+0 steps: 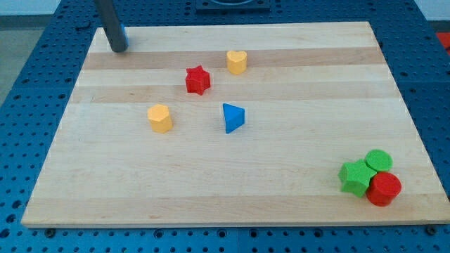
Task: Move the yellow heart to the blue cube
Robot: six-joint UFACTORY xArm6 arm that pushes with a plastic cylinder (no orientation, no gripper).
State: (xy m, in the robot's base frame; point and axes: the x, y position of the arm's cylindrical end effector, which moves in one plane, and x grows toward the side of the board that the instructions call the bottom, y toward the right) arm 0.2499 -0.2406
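Single raised view from the wooden board (232,190)'s near edge, angled down, probably moderately close

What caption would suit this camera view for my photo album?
My tip rests at the board's top-left beside a blue cube it mostly hides, far from the yellow heart near the red star.
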